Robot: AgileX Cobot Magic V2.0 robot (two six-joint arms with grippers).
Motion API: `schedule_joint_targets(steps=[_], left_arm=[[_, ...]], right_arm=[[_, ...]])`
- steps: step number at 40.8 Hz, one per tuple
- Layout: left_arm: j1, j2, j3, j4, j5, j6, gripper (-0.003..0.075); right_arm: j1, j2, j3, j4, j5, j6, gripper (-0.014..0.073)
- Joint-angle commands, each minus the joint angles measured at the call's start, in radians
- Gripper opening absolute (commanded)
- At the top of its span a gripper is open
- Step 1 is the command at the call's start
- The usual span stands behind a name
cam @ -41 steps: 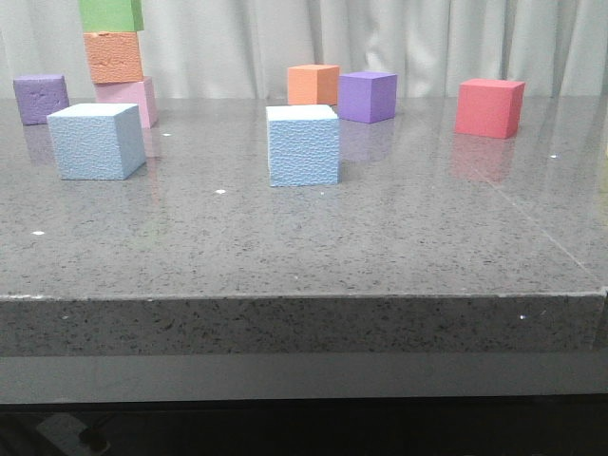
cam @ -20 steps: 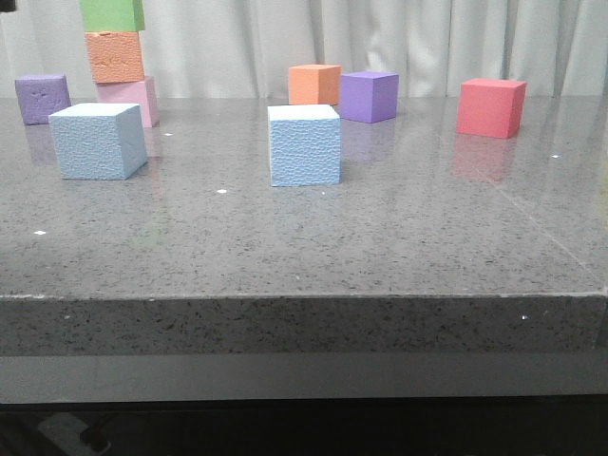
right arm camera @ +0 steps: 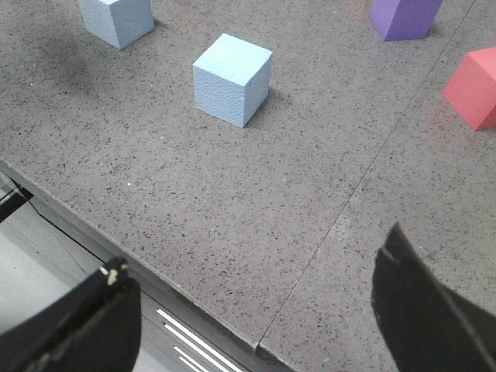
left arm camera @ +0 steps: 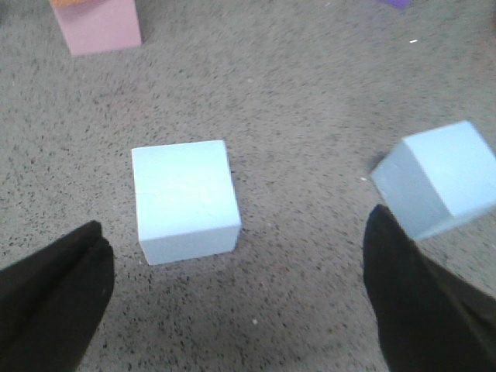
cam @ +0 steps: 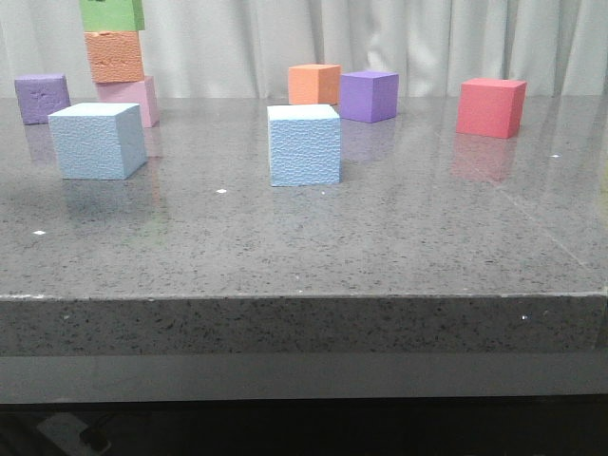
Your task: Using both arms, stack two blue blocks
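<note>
Two pale blue blocks stand apart on the grey table: one at the left (cam: 97,141), one in the middle (cam: 304,144). No gripper shows in the front view. In the left wrist view my left gripper (left arm camera: 239,263) is open and empty above the table, with the left blue block (left arm camera: 184,200) just beyond its fingers and the other blue block (left arm camera: 438,177) past its one finger (left arm camera: 418,302). In the right wrist view my right gripper (right arm camera: 249,271) is open and empty over the table's front edge, well short of the middle blue block (right arm camera: 232,77) and the farther one (right arm camera: 118,17).
A pink, orange and green stack (cam: 119,57) stands just behind the left blue block. A purple cube (cam: 42,98) sits far left. An orange cube (cam: 314,84), a purple cube (cam: 369,96) and a red cube (cam: 491,107) stand at the back.
The blocks have not moved. A small dark shape at the top left corner of the front view half a second ago is gone now.
</note>
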Motion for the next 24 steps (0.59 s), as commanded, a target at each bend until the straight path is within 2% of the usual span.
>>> schedule_joint_targets(steps=[1,11,15,24], left_arm=[[0.015,0.062,-0.121,-0.003,0.011,-0.028,0.0637],[0.013,0.250,-0.284,0.115,0.092,-0.134,0.0637],[0.013,0.299,-0.307,0.145,0.094,-0.178,0.0637],[0.011,0.373,-0.315,0.148,0.083,-0.178,0.0637]], right_arm=[[-0.004,-0.004,-0.024,0.018,-0.074,-0.009,0.0612],[-0.004,-0.004,-0.024,0.018,-0.074,-0.009,0.0612],[-0.004,-0.004,-0.024,0.018,-0.074,-0.009,0.0612],[-0.004,-0.004,-0.024,0.018,-0.074,-0.009,0.0612]])
